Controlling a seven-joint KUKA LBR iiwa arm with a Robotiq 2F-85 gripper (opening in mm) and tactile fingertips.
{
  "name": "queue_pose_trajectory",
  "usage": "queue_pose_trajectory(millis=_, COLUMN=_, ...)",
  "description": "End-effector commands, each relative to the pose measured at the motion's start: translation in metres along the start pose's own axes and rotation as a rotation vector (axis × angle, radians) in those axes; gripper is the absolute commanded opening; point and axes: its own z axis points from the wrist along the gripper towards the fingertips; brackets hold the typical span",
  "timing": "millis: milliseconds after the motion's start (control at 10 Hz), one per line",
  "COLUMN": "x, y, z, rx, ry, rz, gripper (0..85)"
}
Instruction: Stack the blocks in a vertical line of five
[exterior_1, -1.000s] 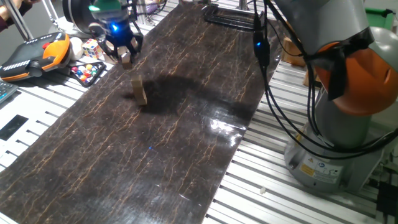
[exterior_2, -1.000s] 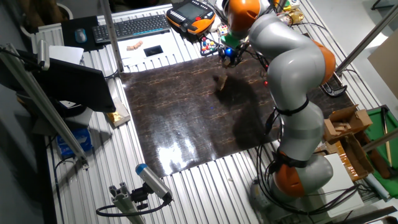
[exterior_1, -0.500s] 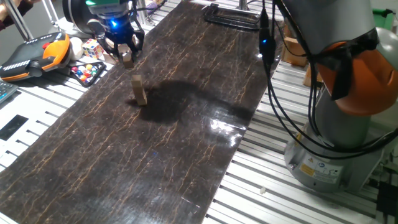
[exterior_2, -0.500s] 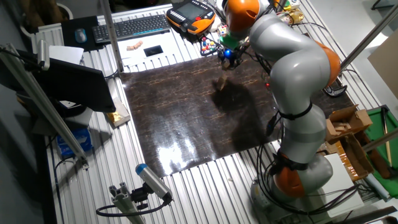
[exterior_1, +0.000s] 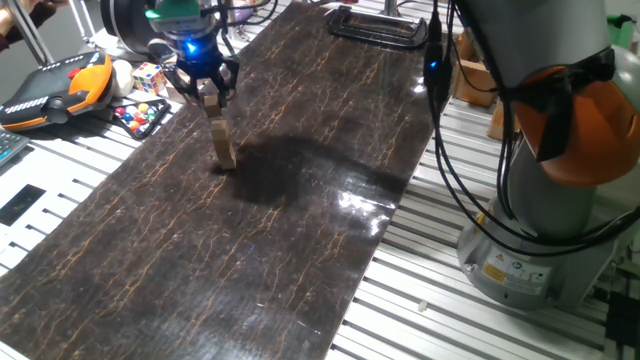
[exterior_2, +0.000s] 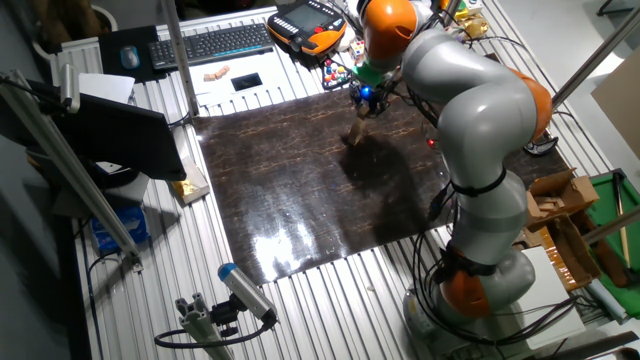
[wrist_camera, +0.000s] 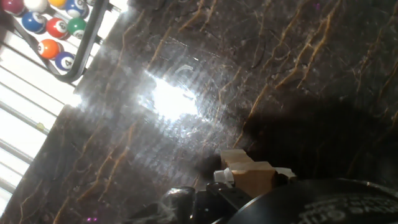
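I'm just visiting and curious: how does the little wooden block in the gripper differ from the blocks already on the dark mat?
The held block hangs in the gripper, off the mat; the stacked blocks stand on the mat. The held block is single; the stacked blocks form a short column. Both are plain light-tan wood.

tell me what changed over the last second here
The pincer, shut on a block, travelled from beside the stack to directly above it, bringing the block close over its top. Nothing was let go. The stack and the dark mat stayed put.
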Motion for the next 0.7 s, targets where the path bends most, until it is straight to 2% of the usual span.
queue_pose_trajectory(millis=0, x=0.0013, y=-0.0007, z=0.0016, rx=-0.004, ry=0.003, rz=0.006, gripper=1.0)
queue_pose_trajectory(millis=600, x=0.006, y=-0.003, z=0.011, rx=-0.031, ry=0.024, rz=-0.013, gripper=1.0)
